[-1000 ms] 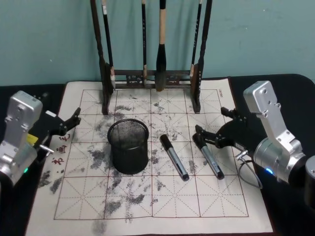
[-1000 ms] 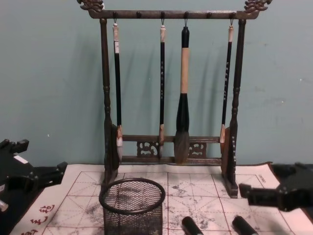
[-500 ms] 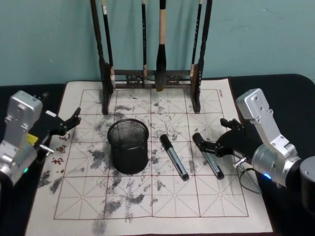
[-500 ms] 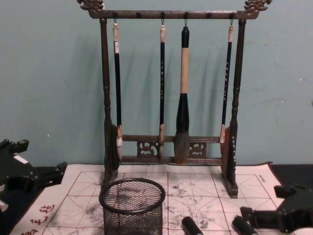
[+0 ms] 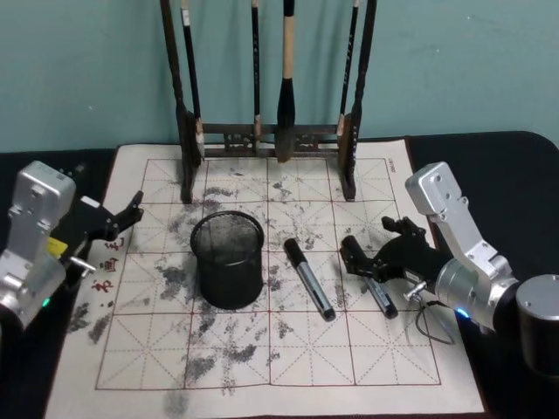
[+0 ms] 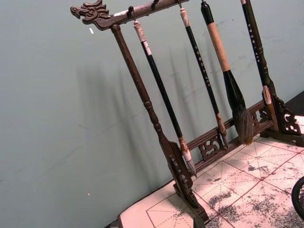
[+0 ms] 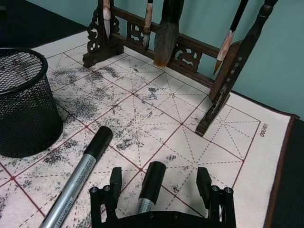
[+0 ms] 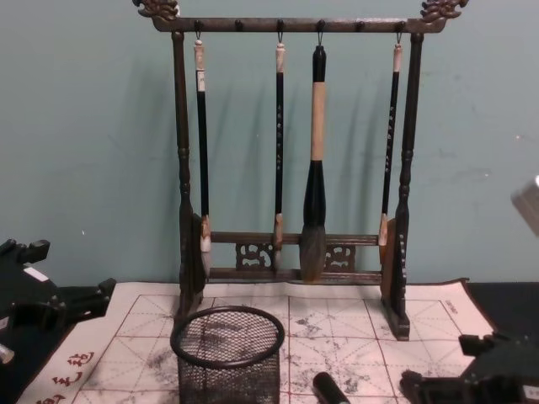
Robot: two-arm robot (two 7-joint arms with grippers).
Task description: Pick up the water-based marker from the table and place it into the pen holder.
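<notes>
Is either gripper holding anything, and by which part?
Nothing yet. The right gripper, open, straddles a marker near its cap; the left gripper is parked.

We're looking at a pen holder (image 5: 228, 262) of black wire mesh, metal by the look of it, with a smooth, thick rim. The marker (image 7: 152, 173) under the right gripper (image 7: 159, 176) has a glossy black cap on a brushed silvery barrel, and so does the second marker (image 7: 80, 176). The gripper's fingers (image 7: 115, 178) look like matt black plastic. The mat (image 5: 349, 349) reads as soft off-white felt, ink-smudged, and the brush rack (image 8: 187, 261) is dark, carved, varnished wood.
</notes>
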